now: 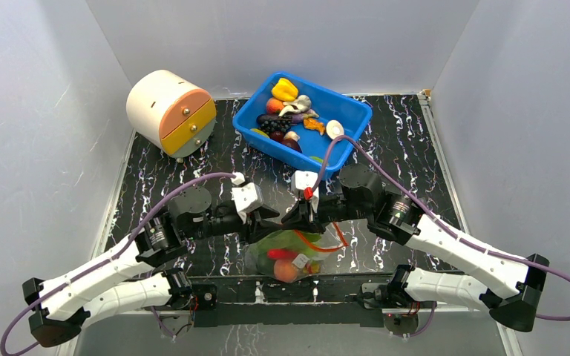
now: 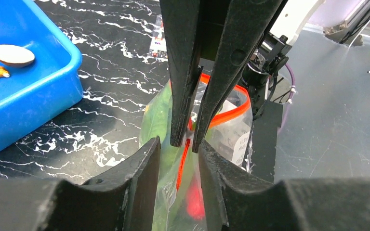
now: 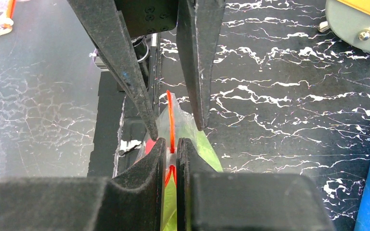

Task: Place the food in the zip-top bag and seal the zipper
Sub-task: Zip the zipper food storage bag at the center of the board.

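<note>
I've got R jaws clamped on zipper (image 3: 169, 115) of zip-top bag (image 2: 232, 132). L jaws narrowly apart, straddling same strip right opposite R, not gripping. Food (image 1: 286, 268) inside bag, beneath both jaws.

Clear zip-top bag (image 1: 286, 248) with food (image 1: 287, 271), orange-red zipper (image 3: 169, 115) on top.

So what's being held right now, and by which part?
The right gripper pinches the zip-top bag by its zipper. The left gripper straddles the strip with jaws open, holding nothing.
</note>
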`<state>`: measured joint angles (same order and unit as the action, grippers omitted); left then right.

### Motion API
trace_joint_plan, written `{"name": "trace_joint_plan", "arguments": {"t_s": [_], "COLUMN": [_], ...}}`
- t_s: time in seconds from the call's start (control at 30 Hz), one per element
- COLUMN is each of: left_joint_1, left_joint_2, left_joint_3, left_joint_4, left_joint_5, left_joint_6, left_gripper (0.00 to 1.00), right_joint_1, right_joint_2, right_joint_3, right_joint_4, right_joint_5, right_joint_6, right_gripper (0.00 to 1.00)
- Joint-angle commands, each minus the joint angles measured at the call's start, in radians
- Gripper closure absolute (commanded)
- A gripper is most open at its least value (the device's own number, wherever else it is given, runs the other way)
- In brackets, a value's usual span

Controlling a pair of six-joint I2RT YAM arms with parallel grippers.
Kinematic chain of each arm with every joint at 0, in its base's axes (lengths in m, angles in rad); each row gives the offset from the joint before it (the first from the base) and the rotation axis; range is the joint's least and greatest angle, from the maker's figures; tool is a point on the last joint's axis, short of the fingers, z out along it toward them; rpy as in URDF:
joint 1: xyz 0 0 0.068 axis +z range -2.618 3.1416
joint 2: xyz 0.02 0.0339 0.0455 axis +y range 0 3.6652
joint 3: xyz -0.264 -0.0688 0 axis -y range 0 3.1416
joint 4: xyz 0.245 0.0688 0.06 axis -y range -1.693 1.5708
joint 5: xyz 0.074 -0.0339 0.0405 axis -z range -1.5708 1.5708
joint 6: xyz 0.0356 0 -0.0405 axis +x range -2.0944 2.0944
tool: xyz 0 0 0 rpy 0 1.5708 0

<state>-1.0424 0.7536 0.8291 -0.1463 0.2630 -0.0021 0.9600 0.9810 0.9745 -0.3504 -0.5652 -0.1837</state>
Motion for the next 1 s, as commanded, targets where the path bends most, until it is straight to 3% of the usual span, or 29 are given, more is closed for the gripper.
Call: {"name": "trace_joint_plan", "arguments": {"t_s": [0.0, 0.33, 0.43, 0.53, 0.6, 0.73, 0.97], "left_joint_1": [-0.001, -0.001, -0.002, -0.002, -0.002, -0.001, -0.001], "left_joint_2": [0.012, 0.031, 0.031, 0.028, 0.021, 0.013, 0.016], "left_joint_3": [0.056, 0.087, 0.085, 0.079, 0.073, 0.070, 0.138], "left_joint_4": [-0.057, -0.146, -0.142, -0.124, -0.109, -0.093, -0.029], "left_joint_5": [0.035, 0.100, 0.105, 0.103, 0.094, 0.058, -0.079], "left_joint_6": [0.051, 0.085, 0.094, 0.099, 0.102, 0.110, 0.133], "left_gripper": [0.65, 0.68, 0.78, 0.98, 1.00, 1.00, 1.00], "right_joint_1": [-0.003, -0.003, -0.003, -0.003, -0.003, -0.004, -0.003], "right_joint_2": [-0.028, -0.026, -0.028, -0.029, -0.039, -0.068, -0.087], "right_joint_3": [0.030, 0.027, 0.025, 0.024, 0.024, 0.024, 0.164], "right_joint_4": [0.061, 0.054, 0.058, 0.055, 0.050, 0.066, -0.170], "right_joint_5": [-0.020, -0.038, -0.046, -0.047, -0.033, 0.102, 0.439], "right_joint_6": [-0.013, -0.025, -0.023, -0.019, -0.004, 0.167, 0.523], "right_gripper": [1.00, 1.00, 1.00, 1.00, 1.00, 0.77, 0.73]}}
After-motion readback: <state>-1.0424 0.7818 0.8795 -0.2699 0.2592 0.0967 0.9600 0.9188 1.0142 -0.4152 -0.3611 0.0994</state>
